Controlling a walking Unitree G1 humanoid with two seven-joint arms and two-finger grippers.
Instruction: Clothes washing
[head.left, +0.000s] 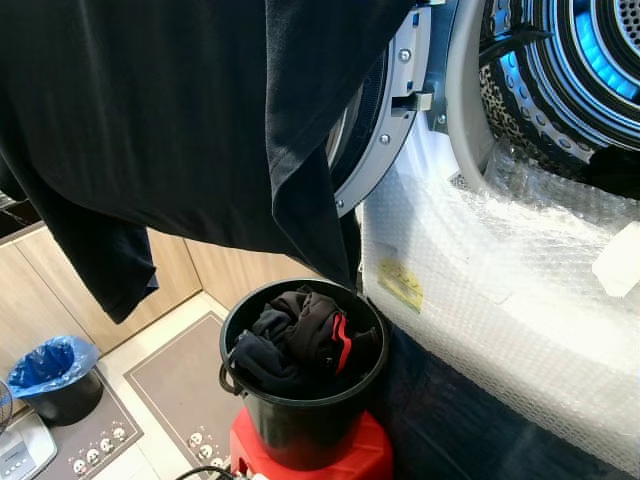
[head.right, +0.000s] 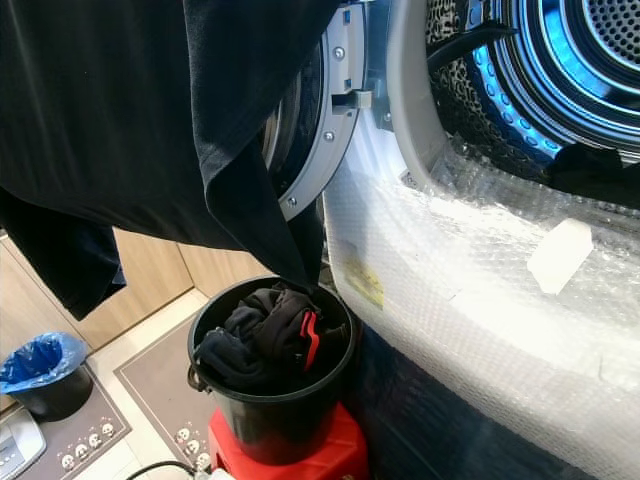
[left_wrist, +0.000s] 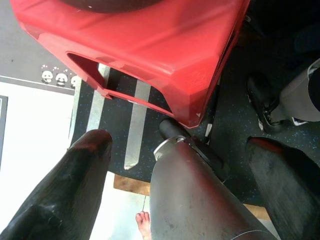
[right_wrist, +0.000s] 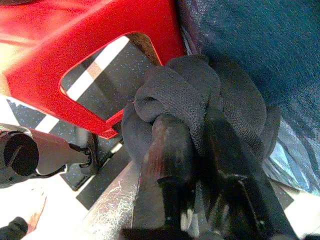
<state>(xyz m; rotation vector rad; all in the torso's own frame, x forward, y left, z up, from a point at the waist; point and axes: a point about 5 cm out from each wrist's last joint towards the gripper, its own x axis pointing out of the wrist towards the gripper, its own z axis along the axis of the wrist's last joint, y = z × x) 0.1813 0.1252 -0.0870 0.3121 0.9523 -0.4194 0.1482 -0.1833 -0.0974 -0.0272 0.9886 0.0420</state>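
Two grippers: both hung low beside the red stool (left_wrist: 150, 45), operator, wrists looking at the floor.
Left gripper (left_wrist: 185, 165): your black fingers (left_wrist: 75, 175) stood wide apart with nothing between them, over a dark speckled mat (left_wrist: 235, 120) next to the stool's corner.
Right gripper (right_wrist: 197, 150): your fingers were clamped on a wad of dark knitted cloth (right_wrist: 200, 100), bunched over both tips, just beside the stool's cut-out side.
Black garment (head.left: 180, 120): it draped across the upper near view, its lowest corner dangling just above the bucket's rim.
Bucket (head.left: 300, 420): black, upright on the red stool, packed with dark clothes (head.left: 295, 340), one showing a red trim.
Floor to your left: a small bin with a blue liner (head.left: 50, 375) sat well apart from the bucket.
Washer (head.left: 500, 310): front wrapped in bubble wrap, with a yellow label on it.
Door (head.left: 385, 130): swung open beside the garment.
Drum (head.left: 570, 60): lit blue inside, farthest back.
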